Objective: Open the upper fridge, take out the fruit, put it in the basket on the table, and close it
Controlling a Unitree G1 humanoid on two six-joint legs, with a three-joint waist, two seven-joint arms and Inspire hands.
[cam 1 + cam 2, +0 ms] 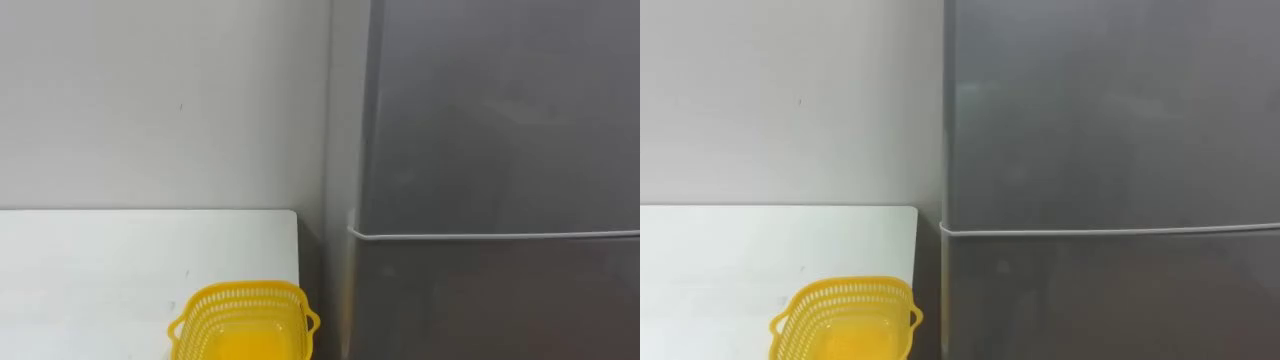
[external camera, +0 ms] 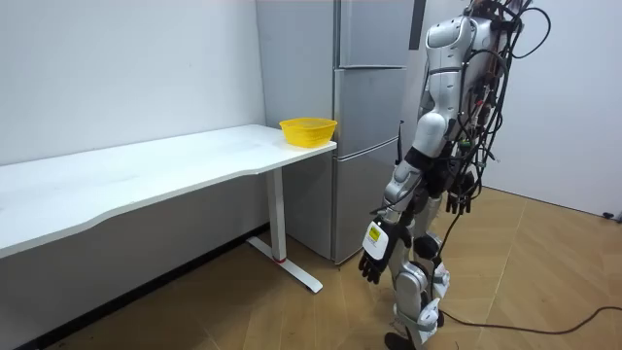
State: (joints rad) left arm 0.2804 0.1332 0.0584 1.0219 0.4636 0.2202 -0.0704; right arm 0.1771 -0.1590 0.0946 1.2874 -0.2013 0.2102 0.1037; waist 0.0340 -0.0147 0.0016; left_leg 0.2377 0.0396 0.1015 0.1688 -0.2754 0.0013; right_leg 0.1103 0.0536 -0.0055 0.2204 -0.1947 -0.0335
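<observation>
The fridge [image 2: 364, 146] is shut; whatever I'm fetching lies hidden behind its upper door [image 1: 500, 110]. My left robot hand [image 2: 374, 258] and right robot hand [image 2: 459, 197] hang slack, empty. I'd hook the door's edge, pull steadily.

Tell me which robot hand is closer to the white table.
The left hand, on the side toward the white table; the right hand hangs beyond the body.

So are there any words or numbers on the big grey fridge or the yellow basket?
None can be read.
The tall grey metal fridge, the yellow plastic mesh basket and the white table show no print.
The small yellowish tag on the robot's left hand is too small to read.
</observation>
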